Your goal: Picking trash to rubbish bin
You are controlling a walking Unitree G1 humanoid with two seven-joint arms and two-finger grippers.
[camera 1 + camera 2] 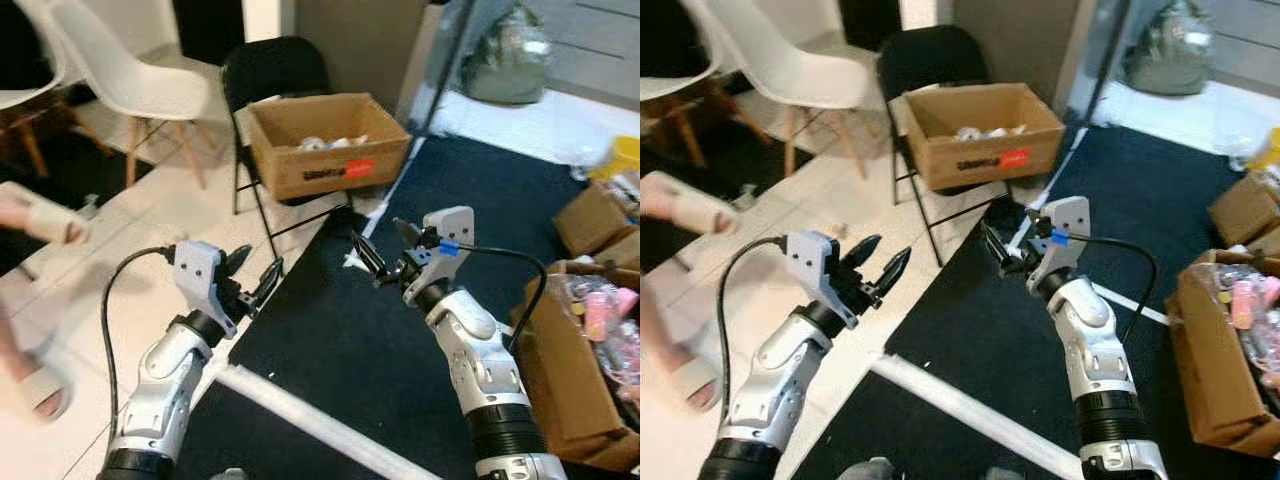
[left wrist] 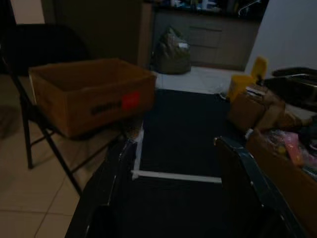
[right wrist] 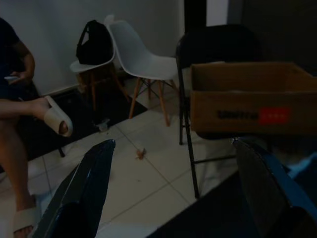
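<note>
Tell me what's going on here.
The robot stands facing a brown cardboard box on a black folding chair. Its left gripper and right gripper are both raised, open and empty. A small scrap of trash lies on the white tiled floor, unpicked.

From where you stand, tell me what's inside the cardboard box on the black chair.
The cardboard box on the black folding chair holds a few pale, crumpled pieces of trash. The box's front wall hides whatever lies lower down.
</note>
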